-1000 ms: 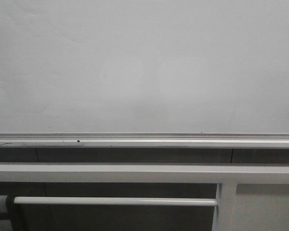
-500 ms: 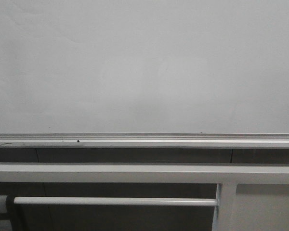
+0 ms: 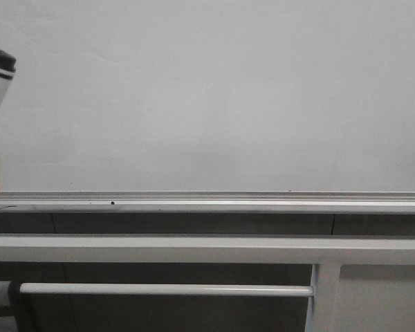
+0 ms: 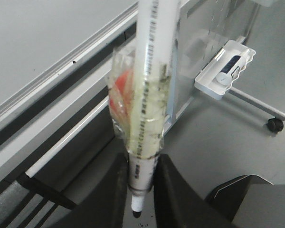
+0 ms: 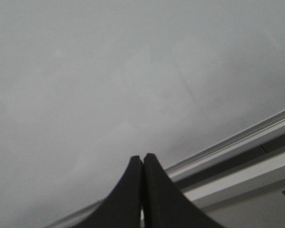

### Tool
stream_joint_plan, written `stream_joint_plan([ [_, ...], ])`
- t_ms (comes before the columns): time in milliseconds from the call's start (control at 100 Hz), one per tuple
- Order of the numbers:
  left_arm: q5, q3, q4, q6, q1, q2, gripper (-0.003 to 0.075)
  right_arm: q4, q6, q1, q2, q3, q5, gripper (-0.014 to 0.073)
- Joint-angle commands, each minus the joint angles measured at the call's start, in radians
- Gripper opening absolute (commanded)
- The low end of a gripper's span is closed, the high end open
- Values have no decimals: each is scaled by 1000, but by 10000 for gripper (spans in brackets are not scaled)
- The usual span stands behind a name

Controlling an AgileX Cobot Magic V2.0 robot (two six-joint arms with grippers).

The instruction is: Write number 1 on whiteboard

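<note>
White marker [image 4: 147, 85], barrel print unreadable

The whiteboard [image 3: 214, 97] is standing upright, facing the front camera and filling the whole upper part of that view from nine o'clock across to three o'clock. Its glossy white surface is showing plain, with only soft grey shading. Its silver aluminium bottom rail [image 3: 214, 200] is running level along the board's six o'clock edge, carrying a tiny black dot [image 3: 113, 203] toward the left.
</note>
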Motion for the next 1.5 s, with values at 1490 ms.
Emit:
stream_joint_plan([
  [1490,185,-375,-2,521,-9,375,-20,572,-1176,92,719,-420,769,-63],
])
